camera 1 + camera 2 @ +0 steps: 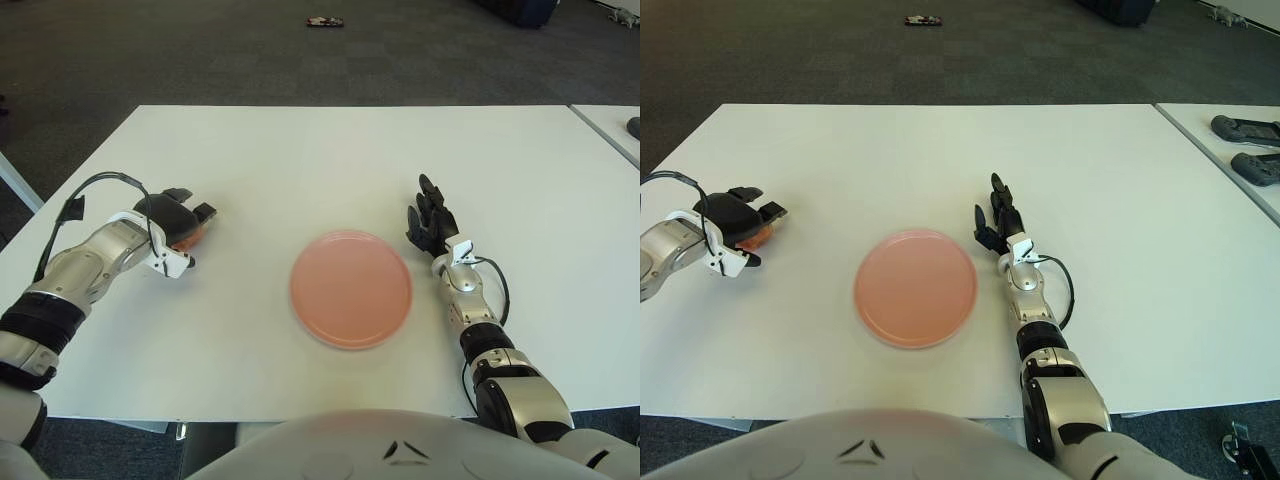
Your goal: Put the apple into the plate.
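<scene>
The left hand (178, 222) holds its open fingers over the apple (189, 236), well left of the plate (351, 288) — a shallow grip could let it roll free — while the right hand (431, 222), fingers extended and holding nothing, shows just right of the plate.

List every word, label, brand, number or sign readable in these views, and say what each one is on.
None can be read.
The pink plate, the white table and the apple under the left hand carry no visible text.
The right hand, right of the plate, shows no legible marking.
The small object on the floor is too small to read.
</scene>
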Controlling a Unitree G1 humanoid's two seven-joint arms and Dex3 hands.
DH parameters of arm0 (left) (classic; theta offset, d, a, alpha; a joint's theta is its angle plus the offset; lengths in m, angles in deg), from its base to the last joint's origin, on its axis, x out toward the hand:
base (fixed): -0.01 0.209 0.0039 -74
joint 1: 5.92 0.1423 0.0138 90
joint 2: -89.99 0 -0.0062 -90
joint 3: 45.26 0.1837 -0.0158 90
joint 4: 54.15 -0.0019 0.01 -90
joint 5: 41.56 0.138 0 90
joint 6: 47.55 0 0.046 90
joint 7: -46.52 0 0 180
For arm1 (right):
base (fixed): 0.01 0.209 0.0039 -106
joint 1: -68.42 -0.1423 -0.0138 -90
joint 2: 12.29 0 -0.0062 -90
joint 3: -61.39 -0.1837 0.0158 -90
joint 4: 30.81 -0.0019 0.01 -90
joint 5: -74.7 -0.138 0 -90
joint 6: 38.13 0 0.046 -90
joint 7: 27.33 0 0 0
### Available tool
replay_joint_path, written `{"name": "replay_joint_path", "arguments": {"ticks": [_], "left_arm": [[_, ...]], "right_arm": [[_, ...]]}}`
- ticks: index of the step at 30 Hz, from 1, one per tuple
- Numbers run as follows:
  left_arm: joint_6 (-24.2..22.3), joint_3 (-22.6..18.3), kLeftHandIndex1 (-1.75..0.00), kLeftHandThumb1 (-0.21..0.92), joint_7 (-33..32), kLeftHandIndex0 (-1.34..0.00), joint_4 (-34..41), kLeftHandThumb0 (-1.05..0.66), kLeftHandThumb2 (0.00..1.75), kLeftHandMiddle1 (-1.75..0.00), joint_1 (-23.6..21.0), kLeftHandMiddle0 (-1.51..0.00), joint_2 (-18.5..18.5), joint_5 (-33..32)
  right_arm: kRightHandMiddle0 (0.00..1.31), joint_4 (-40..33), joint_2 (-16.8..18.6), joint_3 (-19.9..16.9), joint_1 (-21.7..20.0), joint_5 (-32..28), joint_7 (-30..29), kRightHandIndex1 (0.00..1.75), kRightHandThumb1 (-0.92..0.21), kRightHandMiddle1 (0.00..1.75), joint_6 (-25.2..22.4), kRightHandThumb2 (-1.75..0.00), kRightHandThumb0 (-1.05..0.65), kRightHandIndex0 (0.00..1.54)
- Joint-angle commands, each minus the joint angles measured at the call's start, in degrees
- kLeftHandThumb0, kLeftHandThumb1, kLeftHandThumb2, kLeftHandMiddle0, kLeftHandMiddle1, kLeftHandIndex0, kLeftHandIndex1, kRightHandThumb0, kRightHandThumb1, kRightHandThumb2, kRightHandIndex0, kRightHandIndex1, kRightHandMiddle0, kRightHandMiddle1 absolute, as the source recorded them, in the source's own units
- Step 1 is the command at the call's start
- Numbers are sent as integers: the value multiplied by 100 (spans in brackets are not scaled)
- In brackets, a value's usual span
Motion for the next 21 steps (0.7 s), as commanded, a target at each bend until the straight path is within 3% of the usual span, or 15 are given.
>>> {"name": "replay_joint_path", "arguments": {"ticks": [1, 21], "left_arm": [[-10, 113, -57, 92, 45, 0, -99, -104, 62, -2, -31, -23, -9, 98], [-48, 375, -45, 92, -81, 0, -704, -104, 67, -2, -254, -23, -213, 107]], "right_arm": [[0, 171, -13, -30, 190, -66, 7, 1, -92, 8, -213, -76, -73, 9], [0, 202, -43, -31, 193, -18, -48, 0, -92, 9, -210, -77, -78, 7]]}}
